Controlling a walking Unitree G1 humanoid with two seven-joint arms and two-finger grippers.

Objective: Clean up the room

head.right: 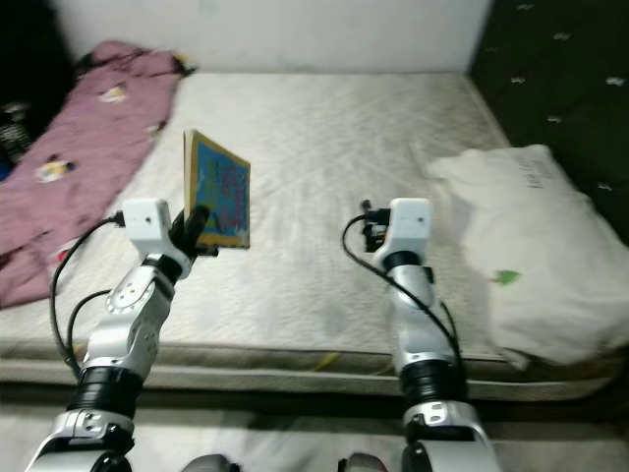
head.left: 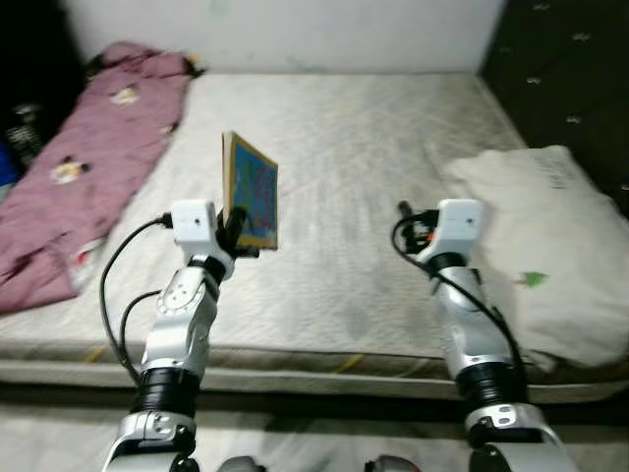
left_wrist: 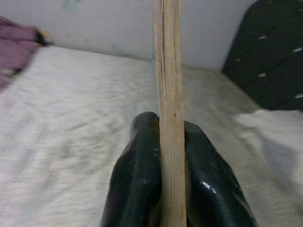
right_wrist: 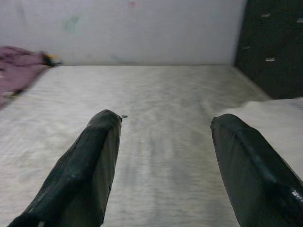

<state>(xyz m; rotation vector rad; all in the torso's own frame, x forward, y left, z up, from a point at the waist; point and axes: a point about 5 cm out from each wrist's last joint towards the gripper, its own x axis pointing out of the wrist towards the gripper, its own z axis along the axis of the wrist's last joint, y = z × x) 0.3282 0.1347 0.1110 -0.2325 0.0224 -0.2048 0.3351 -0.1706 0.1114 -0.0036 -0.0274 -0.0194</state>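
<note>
Edge-on in the left wrist view, one flat board [left_wrist: 170, 118] sits pinched in the left gripper [left_wrist: 173, 156] above the mattress [head.left: 354, 138]; head views show its colourful face. Right gripper [right_wrist: 165, 156] gapes empty. One pillow [head.left: 550, 246], right edge; one blanket [head.left: 88, 167], left edge.

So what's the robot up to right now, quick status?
Left gripper shut on a colourful flat board, held upright over the mattress. Right gripper open, empty, above the mattress. Pink blanket and white pillow lie at the sides.
</note>
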